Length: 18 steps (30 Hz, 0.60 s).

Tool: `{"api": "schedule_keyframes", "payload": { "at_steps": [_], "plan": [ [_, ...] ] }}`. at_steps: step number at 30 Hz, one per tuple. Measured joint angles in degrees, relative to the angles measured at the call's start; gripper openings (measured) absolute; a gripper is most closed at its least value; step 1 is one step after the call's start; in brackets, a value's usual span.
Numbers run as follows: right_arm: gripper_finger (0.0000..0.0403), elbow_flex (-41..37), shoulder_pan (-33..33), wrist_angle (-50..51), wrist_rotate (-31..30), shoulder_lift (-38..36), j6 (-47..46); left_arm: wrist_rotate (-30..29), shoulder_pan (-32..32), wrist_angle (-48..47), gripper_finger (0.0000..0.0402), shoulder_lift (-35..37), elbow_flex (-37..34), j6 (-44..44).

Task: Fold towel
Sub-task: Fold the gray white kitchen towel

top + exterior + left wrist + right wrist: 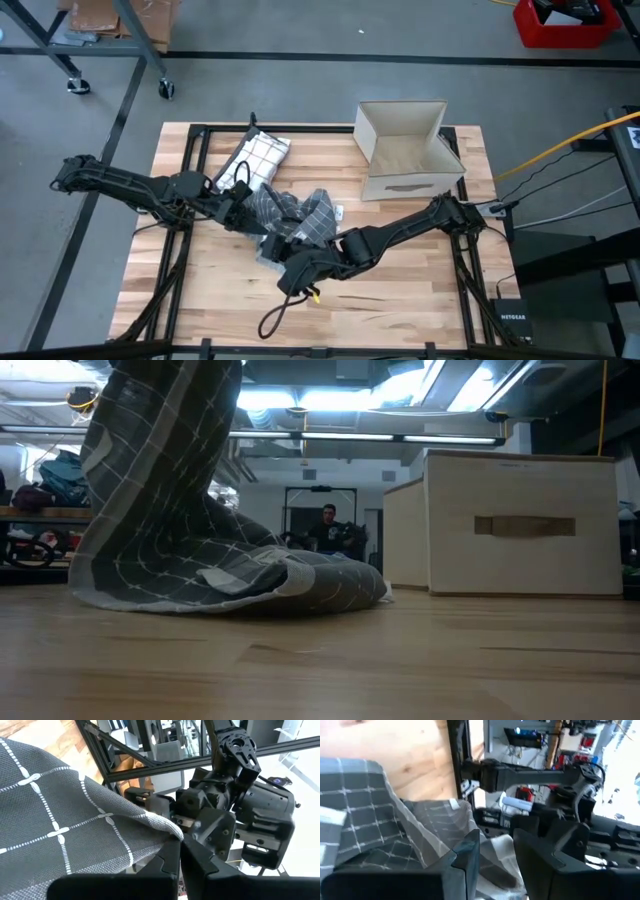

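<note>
A dark grey towel with a white grid [295,215] lies crumpled at the table's middle. In the low view one part of the towel [160,470] rises out of the picture's top, while the rest is bunched on the wood. My left gripper [238,208] comes in from the left and is shut on the towel [60,820] at a corner. My right gripper [285,265] reaches in from the right and stands open at the towel's near edge. In the right wrist view, folds of the towel [365,820] lie beside and beyond that gripper's [495,842] fingers. My left gripper [180,842] pinches a corner of the towel [167,826] between its two fingers, coming from the table's left. The cloth falls away from the corner, and the towel's lower part [280,582] rests bunched on the table. My right gripper: I cannot tell whether its open fingers touch the cloth.
A folded white checked cloth [255,155] lies at the far left of the table. A beige box [405,150] [520,525] stands at the far right. A black cable [285,305] loops near the near edge. A person [330,525] sits far behind. Bare wood stretches along the near side.
</note>
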<state>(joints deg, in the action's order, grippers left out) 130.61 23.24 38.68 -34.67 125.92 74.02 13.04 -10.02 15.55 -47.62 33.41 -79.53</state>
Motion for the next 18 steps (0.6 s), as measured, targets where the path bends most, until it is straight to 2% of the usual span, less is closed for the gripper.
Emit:
{"api": "schedule_keyframes", "payload": {
  "at_steps": [7, 18],
  "plan": [
    [0.0124, 0.00, 0.02, -2.13, -3.80, 0.01, 1.25, 0.00, 0.00, -0.02, 0.0000, 0.00, 0.00, 0.42],
    [0.0124, 0.00, -1.00, -2.19, -3.74, 0.01, 2.73, -0.14, -0.04, 0.01, 0.0000, 0.00, 0.00, 0.17]
  ]
}}
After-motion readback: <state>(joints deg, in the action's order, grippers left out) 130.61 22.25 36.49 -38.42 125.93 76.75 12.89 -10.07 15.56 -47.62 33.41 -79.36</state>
